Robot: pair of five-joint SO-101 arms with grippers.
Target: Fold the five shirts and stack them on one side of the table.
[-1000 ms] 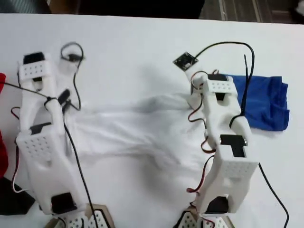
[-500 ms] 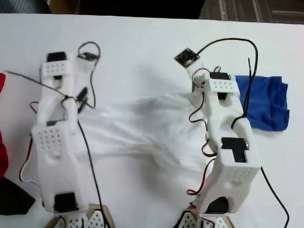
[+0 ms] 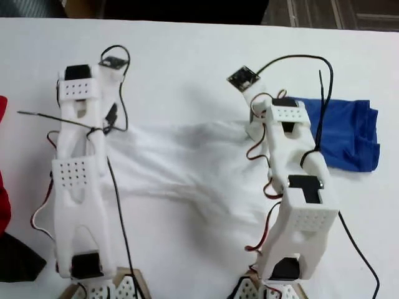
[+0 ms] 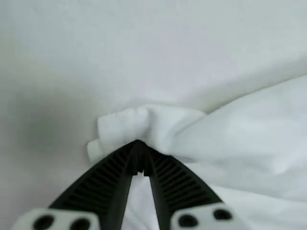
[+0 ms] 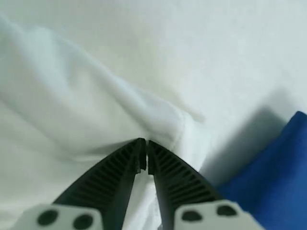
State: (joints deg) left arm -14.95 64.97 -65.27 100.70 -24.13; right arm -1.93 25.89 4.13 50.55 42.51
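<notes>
Two grippers are each closed tight on one white shirt: the left gripper at its 9 o'clock end, the right gripper at its 3 o'clock end. The shirt lies stretched across the middle of the table, with a blue shirt near it at 3 o'clock. I think the spreading step is in hand; the next move needs the cloth flat.

The right hand has its black ribbed jaws pinched together on a bunched edge of the white shirt, which spreads in soft folds over the white surface. A blue shirt lies just beside that gripped edge
</notes>
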